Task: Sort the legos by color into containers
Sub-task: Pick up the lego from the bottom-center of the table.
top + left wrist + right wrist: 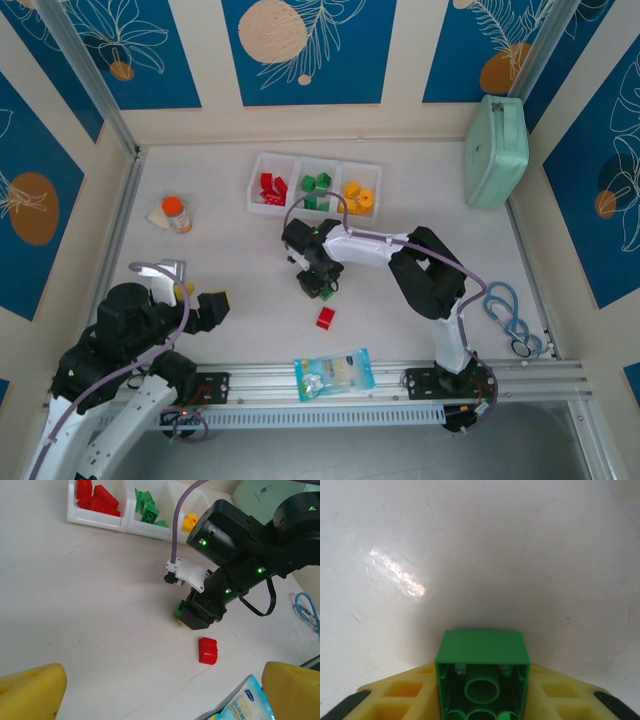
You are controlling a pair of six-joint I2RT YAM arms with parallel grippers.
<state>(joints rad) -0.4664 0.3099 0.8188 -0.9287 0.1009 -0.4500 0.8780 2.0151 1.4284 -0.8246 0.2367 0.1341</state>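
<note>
On the table point(220, 250), far side, sits the white tray point(97, 524): reds left, greens middle, yellows right, so colour decides each slot. Mid-table, the right gripper point(318, 287) is down low, pads clamped on a green brick point(481, 655); I judge it bound for the middle slot. Near its base the left gripper point(200, 297) waits, fingers apart, holding nothing. One red brick point(325, 318) lies loose just beside the right gripper, on my side, likely next.

White table point(220, 250), three-part white tray point(320, 160) at back, orange-capped bottle point(176, 213) left, lone red brick point(325, 318) near front
</note>
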